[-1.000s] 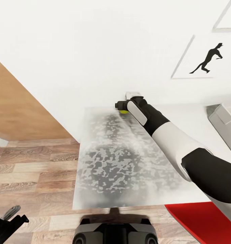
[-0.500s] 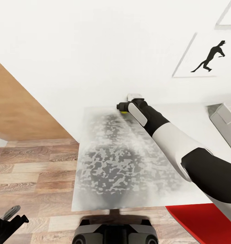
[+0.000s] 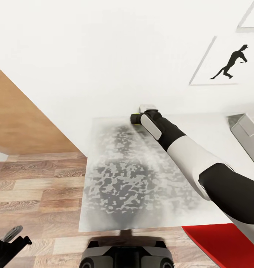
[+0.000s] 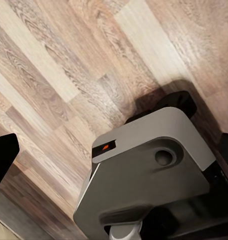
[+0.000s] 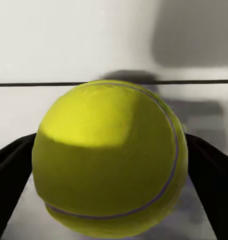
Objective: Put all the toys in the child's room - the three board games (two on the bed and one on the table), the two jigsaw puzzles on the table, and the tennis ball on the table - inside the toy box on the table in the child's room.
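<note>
The tennis ball (image 5: 108, 160), yellow-green, sits between my right gripper's two black fingers (image 5: 8, 175), which touch it on both sides. In the head view my right gripper (image 3: 136, 118) reaches to the table's (image 3: 142, 178) far edge by the white wall, and only a sliver of the tennis ball (image 3: 136, 123) shows under it. A corner of the light grey toy box (image 3: 246, 130) stands on the table at the right. My left gripper (image 3: 9, 240) hangs low over the wood floor at the near left, open and holding nothing.
A wooden door (image 3: 19, 119) lies left of the table. A small white part of my wrist is just behind the right gripper. A flat red surface (image 3: 216, 242) shows at the near right. My base (image 4: 144, 175) stands on the plank floor.
The right gripper has edged slightly to the right and closed in around the tennis ball, so less of the ball shows in the head view. The left arm has not moved.
</note>
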Controlling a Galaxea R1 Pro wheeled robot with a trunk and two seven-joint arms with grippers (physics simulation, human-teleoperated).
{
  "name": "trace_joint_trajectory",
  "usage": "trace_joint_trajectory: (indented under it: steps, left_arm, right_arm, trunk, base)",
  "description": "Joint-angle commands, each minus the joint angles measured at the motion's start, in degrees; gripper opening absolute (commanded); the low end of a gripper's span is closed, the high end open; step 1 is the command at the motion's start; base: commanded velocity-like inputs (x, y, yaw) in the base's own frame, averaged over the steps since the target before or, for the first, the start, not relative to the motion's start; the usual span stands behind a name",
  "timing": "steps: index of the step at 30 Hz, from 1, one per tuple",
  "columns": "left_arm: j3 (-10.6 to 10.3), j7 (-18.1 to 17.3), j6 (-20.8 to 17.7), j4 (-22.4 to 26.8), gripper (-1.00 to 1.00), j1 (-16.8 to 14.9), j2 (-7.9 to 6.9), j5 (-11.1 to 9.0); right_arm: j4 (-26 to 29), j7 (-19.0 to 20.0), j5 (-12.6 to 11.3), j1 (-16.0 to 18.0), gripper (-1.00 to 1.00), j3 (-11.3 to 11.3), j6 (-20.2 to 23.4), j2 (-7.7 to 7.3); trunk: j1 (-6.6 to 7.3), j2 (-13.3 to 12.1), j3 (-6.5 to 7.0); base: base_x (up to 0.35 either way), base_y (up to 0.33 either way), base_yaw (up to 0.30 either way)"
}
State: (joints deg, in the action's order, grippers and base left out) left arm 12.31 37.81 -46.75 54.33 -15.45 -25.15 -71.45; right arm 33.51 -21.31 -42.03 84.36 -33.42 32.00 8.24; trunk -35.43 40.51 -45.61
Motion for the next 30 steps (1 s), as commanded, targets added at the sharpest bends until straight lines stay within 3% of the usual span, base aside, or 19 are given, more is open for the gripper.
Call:
trace_joint_trajectory:
  steps: [1,5,8,11,17,22,27,30]
  left_arm:
    - [0.03,0.59,-0.10,0.08,1.00,-0.01,0.00,-0.64]
    - [0.01,0.30,-0.10,0.08,1.00,-0.01,0.22,-0.84]
    - [-0.01,0.18,-0.04,0.08,1.00,-0.01,2.39,-0.61]
    - [-0.09,0.15,-0.02,0.08,1.00,-0.01,3.32,-0.56]
    - [0.13,0.02,-0.01,0.08,1.00,-0.01,3.74,-0.69]
    - [0.07,-0.01,-0.01,0.08,1.00,-0.01,4.14,-0.72]
    - [-0.02,-0.02,-0.01,0.12,1.00,-0.01,4.35,-0.66]
    - [0.03,-0.02,-0.01,0.14,1.00,-0.01,4.38,-0.63]
  right_arm:
    - [0.06,-0.58,-0.67,0.08,-1.00,-0.32,0.03,-0.05]
    - [0.13,-0.58,-0.68,0.10,-1.00,-0.33,-0.07,-0.09]
    - [0.56,-0.58,-0.69,0.03,-1.00,-0.33,-0.09,-0.25]
    - [1.53,-0.64,-0.69,-0.10,-1.00,-0.33,-0.04,-0.41]
    - [6.44,-0.91,-0.69,-0.27,-1.00,-0.33,0.71,-2.36]
    - [9.16,-1.19,-0.70,-0.94,-1.00,-0.27,1.47,-2.91]
    - [19.74,-1.98,-0.76,-5.82,-1.00,0.28,10.92,-5.15]
    - [25.26,-4.56,-0.91,-8.38,-1.00,1.05,15.18,-6.43]
  trunk:
    - [-0.02,0.05,-0.05]
    - [-0.02,0.05,-0.05]
    - [-0.02,0.05,-0.05]
    - [-0.02,0.05,-0.05]
    - [-0.02,0.05,-0.05]
    - [-0.02,0.05,-0.05]
    - [-0.02,0.05,0.09]
    - [-0.02,0.05,0.29]
  base:
    - [0.000,0.000,0.000]
    - [0.000,0.000,0.000]
    - [0.000,0.000,0.000]
    - [0.000,0.000,0.000]
    - [0.000,0.000,0.000]
    - [0.000,0.000,0.000]
    - [0.000,0.000,-0.038]
    - [0.000,0.000,-0.084]
